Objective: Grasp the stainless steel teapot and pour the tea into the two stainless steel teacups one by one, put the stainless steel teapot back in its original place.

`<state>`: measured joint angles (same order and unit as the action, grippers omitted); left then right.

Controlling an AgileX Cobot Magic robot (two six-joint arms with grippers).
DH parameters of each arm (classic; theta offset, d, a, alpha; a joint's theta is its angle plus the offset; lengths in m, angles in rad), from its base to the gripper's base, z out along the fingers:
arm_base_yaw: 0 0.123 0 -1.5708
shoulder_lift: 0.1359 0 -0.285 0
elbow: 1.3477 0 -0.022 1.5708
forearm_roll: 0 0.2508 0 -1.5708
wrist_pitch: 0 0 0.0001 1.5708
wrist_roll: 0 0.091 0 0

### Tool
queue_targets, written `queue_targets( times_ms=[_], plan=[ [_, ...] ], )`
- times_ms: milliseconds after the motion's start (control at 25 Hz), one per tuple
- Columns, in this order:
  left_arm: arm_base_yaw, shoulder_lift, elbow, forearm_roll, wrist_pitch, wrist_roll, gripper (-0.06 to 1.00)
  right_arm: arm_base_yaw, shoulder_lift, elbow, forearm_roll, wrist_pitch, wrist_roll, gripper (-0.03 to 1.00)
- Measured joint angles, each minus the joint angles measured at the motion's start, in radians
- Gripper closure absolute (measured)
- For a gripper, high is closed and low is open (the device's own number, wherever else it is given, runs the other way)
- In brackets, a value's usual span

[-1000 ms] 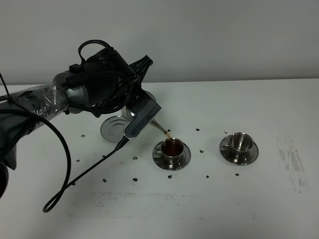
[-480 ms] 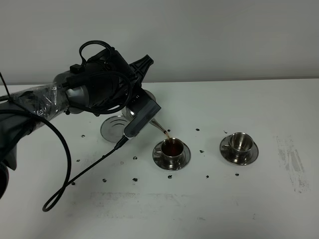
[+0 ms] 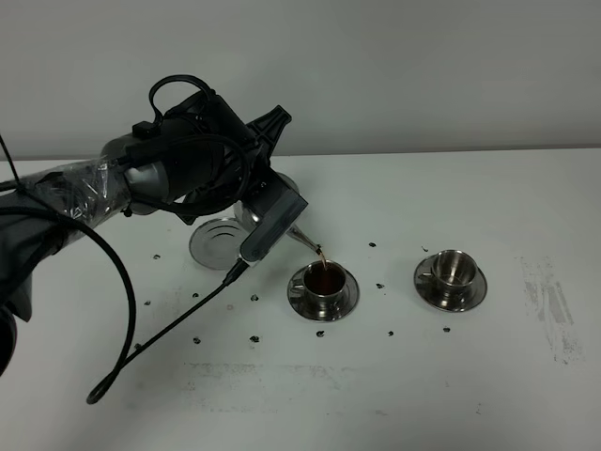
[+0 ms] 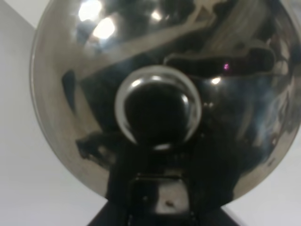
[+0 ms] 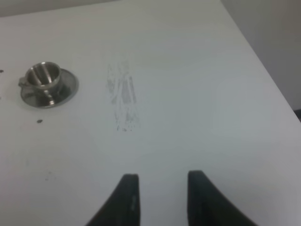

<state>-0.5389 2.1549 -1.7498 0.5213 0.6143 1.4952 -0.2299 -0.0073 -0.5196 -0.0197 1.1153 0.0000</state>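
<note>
Tea, dark brown, sits in the filled teacup [image 3: 324, 279]; the empty teacup [image 3: 453, 270] stands well apart to its right. My left hand [image 3: 259, 201] clasps the stainless steel teapot [image 4: 160, 108], tilted, pouring into the filled one. Behind, the trivet [image 3: 212, 241]. Right hand [image 5: 162, 175] released above the worktop [image 5: 197, 84].

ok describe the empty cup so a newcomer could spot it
On the white table, two steel teacups on saucers stand side by side near the middle. Take the right-hand cup in the high view. Its neighbour holds dark tea; this one is bare shiny steel inside.
</note>
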Motion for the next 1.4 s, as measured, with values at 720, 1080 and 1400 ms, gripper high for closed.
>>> queue_targets(
  times_ms=[720,1080,1400],
  plan=[
    [0.06,-0.043,0.0,-0.229,0.094,0.0,0.74,0.0,0.0,0.0,0.0,0.0,0.0,0.73],
    [0.106,-0.348,0.323,-0.454,-0.077,0.002,0.74,0.0,0.0,0.0,0.0,0.0,0.0,0.73],
    [0.108,-0.49,0.542,-0.849,-0.047,-0.103,0.74,0.0,0.0,0.0,0.0,0.0,0.0,0.73]
  ],
)
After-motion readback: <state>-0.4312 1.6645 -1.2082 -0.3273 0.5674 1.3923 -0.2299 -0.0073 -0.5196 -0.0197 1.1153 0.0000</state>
